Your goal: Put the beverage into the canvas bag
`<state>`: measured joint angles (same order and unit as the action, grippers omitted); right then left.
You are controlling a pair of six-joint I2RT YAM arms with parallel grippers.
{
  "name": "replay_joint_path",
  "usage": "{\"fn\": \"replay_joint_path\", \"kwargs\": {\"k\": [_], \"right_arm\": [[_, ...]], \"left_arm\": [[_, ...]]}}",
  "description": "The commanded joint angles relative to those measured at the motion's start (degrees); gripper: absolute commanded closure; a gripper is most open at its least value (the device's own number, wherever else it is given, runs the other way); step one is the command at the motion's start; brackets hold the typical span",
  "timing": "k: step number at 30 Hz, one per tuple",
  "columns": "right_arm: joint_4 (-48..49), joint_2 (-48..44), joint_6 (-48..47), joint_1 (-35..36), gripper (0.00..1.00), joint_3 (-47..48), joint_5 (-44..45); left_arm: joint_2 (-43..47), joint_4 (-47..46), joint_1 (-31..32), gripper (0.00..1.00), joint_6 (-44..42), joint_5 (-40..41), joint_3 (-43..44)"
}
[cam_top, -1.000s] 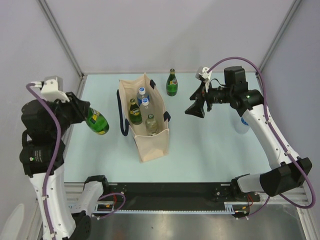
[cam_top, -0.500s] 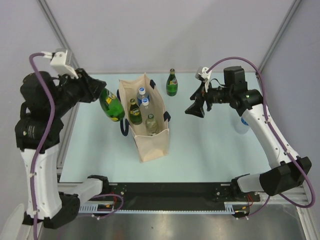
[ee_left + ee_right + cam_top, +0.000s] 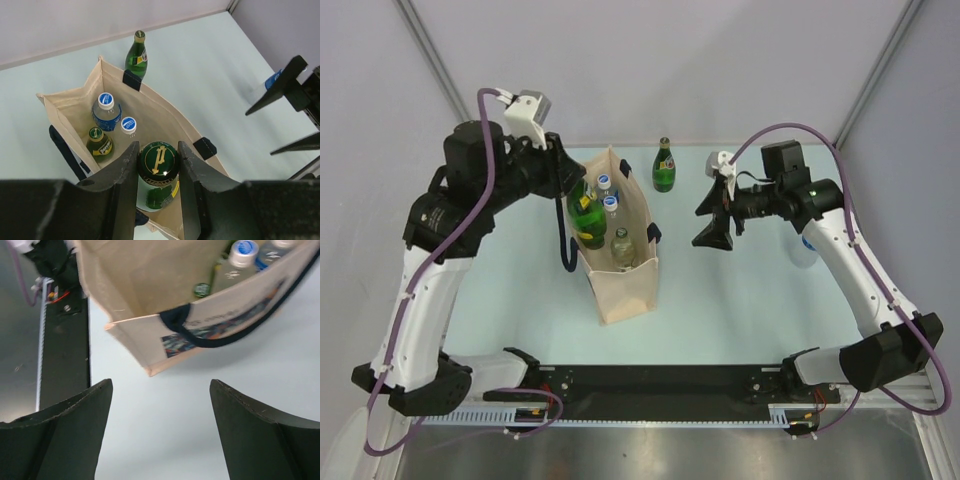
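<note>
Seen from above, the left arm has swung in from the left side of the pale bench (image 3: 740,290). The left pincer (image 3: 563,178), clamped on a dark green glass bottle (image 3: 582,207), now hangs over the cream canvas bag with navy handles (image 3: 623,290) — so the drop-in looks close. The arm arches high, with its forearm reaching rightward.

At the left wrist, the bottle sits between both fingers (image 3: 125,175), above the bag's open mouth and the smaller bottles (image 3: 106,112) inside.

At the right wrist, the right pincer (image 3: 160,425) is spread wide and empty — facing the bag's side.
</note>
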<state>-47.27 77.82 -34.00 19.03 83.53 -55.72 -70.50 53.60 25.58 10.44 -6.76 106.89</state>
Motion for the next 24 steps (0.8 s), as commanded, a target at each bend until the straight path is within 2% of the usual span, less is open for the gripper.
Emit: {"fn": "replay_joint_path", "kwargs": {"k": [1,2,6,12,18,21,23,24], "right_arm": [[-12.3,-1.0,-17.8,5.2,0.15,3.5,-6.6],[-16.2,-0.7,-23.7,6.5,0.14,4.0,-6.3],[-20.2,0.7,-30.5,11.7,0.13,7.6,-5.0],[-18.2,5.3,-28.7,18.8,0.13,13.2,-1.6],[-10.1,10.6,-23.4,25.5,0.15,13.7,6.4],[-6.2,12.7,-20.1,27.9,0.19,13.2,11.2],[-4.8,13.6,-19.4,28.9,0.27,12.9,13.0],[-4.6,13.9,-19.6,29.8,0.37,12.5,14.4]], "left_arm": [[2.0,-13.4,1.8,1.00,-1.6,2.7,-3.5],[2.0,-13.8,1.9,1.00,-1.7,2.9,-5.3],[2.4,-17.0,1.9,1.00,-2.1,2.7,-9.8],[3.1,-21.3,1.9,1.00,-2.3,3.7,-16.4],[5.5,-24.3,1.9,1.00,-3.8,6.7,-24.4],[6.2,-25.3,1.9,1.00,-4.3,8.5,-27.7],[6.7,-26.3,1.9,1.00,-4.6,9.2,-29.7],[7.0,-26.5,1.9,1.00,-4.7,9.5,-30.2]]}}
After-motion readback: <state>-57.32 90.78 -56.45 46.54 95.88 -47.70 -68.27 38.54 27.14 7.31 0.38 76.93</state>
